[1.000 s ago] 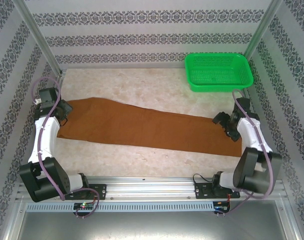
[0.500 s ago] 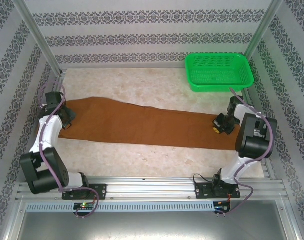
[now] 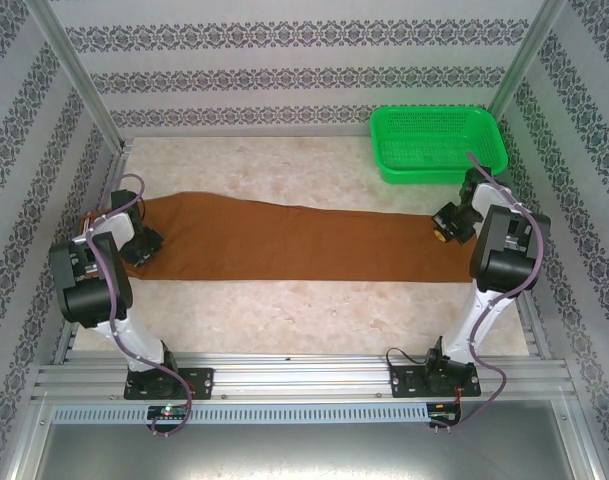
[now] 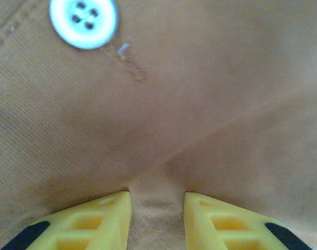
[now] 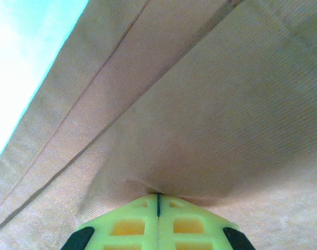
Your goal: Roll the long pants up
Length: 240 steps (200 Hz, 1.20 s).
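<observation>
two arms, top view: the left pincer point(image 3: 142, 245) is at the left end of the long pants point(image 3: 294, 245), and the right pincer point(image 3: 446, 225) is at the right end; both are low, at the cloth.
long pants, top view: a rust-brown band stretched flat across the surface point(image 3: 284, 175) from left to right, wider at the left and narrower at the right, not rolled.
green basket, top view: the green basket point(image 3: 439, 175) stands at the far right corner of the surface, near the right pincer and apart from the cloth.
pincer opening, top view: too small to tell.
cloth, left wrist view: the long pants point(image 4: 210, 104) lie right up against the lens, with a pale four-hole button point(image 4: 83, 22) at the upper left and a stitched line beside it.
left pincer, left wrist view: the left pincer point(image 4: 157, 224) has its yellow fingers point(image 4: 103, 221) a narrow gap apart, still closing over the cloth, not yet gripping it; creases fan out from the gap.
cloth, right wrist view: the long pants point(image 5: 210, 104) cross the frame, with a seamed band running diagonally; the upper left corner is a bright blur.
right pincer, right wrist view: the right pincer point(image 5: 158, 200) has its yellow fingers point(image 5: 127, 224) pressed together, and the cloth puckers into their tips, gripped there.
</observation>
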Each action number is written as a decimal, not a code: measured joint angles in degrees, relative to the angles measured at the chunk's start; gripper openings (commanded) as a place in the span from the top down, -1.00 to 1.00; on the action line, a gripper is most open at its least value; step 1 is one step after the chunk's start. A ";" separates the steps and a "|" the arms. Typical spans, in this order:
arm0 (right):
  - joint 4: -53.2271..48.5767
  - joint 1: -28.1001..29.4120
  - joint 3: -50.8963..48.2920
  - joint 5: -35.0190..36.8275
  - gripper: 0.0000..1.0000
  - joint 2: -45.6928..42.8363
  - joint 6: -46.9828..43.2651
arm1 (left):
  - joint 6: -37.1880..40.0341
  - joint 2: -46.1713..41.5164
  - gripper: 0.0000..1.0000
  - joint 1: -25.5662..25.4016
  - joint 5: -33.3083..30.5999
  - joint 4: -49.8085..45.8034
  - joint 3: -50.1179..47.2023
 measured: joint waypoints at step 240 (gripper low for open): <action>1.70 -8.20 -7.74 3.74 1.00 -4.26 -3.48 | 0.83 5.46 0.30 -20.44 -0.04 0.44 19.15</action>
